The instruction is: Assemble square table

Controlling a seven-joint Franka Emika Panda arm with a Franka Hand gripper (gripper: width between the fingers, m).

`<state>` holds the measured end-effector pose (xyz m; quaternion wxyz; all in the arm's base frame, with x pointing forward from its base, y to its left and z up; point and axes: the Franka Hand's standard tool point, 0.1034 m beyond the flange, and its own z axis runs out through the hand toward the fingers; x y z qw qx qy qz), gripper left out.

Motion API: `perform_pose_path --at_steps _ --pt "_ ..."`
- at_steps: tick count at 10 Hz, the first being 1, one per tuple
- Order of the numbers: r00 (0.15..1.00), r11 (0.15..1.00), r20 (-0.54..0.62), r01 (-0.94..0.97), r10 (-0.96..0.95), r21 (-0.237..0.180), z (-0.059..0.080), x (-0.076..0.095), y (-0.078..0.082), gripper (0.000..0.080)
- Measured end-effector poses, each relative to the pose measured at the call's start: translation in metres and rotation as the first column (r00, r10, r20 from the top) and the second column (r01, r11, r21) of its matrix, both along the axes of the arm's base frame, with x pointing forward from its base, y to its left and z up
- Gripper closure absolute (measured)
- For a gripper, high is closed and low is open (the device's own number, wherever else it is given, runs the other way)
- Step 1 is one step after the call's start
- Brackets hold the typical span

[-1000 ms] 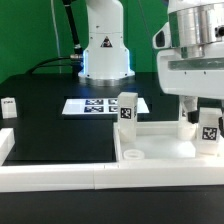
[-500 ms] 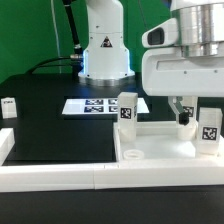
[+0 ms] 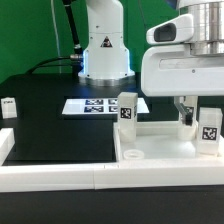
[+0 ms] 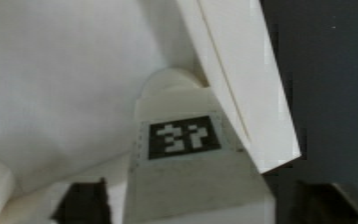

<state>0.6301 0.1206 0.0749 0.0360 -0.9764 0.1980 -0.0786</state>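
The square table top (image 3: 160, 158) lies at the front of the exterior view's right, white with a raised rim. Three white tagged legs stand upright on it: one at its far left corner (image 3: 127, 106), one at the front right, one at the back right (image 3: 209, 131). My gripper (image 3: 197, 118) hangs over the back right leg with a dark finger (image 3: 183, 113) beside it. In the wrist view this leg (image 4: 185, 138) runs between my gripper's (image 4: 190, 200) fingers (image 4: 83, 202), a thin gap showing on each side. The jaws stand open around the leg. The top's rim (image 4: 247, 80) passes beside it.
A fourth leg (image 3: 8, 107) lies at the far left on the black table. The marker board (image 3: 92, 105) lies flat behind the top, before the robot base (image 3: 105, 50). A long white border wall (image 3: 55, 176) runs along the front edge.
The hand has stayed over the back right leg. Its fingers have stayed open around the leg.
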Motion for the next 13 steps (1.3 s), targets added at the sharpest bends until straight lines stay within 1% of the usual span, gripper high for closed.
perform_pose_path --at_steps 1,2,3,4,6,7,8,9,10,12,13 --pt "0.997 0.997 -0.004 0.076 -0.076 0.013 -0.0002 -0.0001 0.0 0.0377" --pt "0.986 0.985 -0.012 0.169 -0.169 0.025 -0.0012 -0.0013 -0.0026 0.0506" --pt "0.97 0.97 -0.018 0.242 -0.241 0.036 -0.0014 -0.0013 -0.0035 0.0506" --pt "0.925 0.924 -0.036 0.379 -0.377 0.053 -0.0013 -0.0019 -0.0046 0.0506" --pt "0.792 0.789 -0.075 0.61 -0.605 0.077 -0.0017 -0.0034 -0.0061 0.0506" --pt "0.671 0.664 -0.111 0.741 -0.733 0.095 -0.0023 -0.0046 -0.0052 0.0506" --pt "0.552 0.541 -0.147 0.834 -0.821 0.11 -0.0028 -0.0053 -0.0038 0.0506" --pt "0.383 0.366 -0.203 0.923 -0.901 0.117 -0.0025 -0.0041 -0.0005 0.0506" --pt "0.246 0.224 -0.249 0.968 -0.937 0.114 -0.002 -0.0014 0.0014 0.0506" --pt "0.067 0.042 -0.279 0.995 -0.958 0.096 -0.0018 -0.0005 0.0014 0.0505" --pt "0.026 0.0 -0.284 0.996 -0.958 0.09 -0.0023 -0.001 0.0021 0.0505"
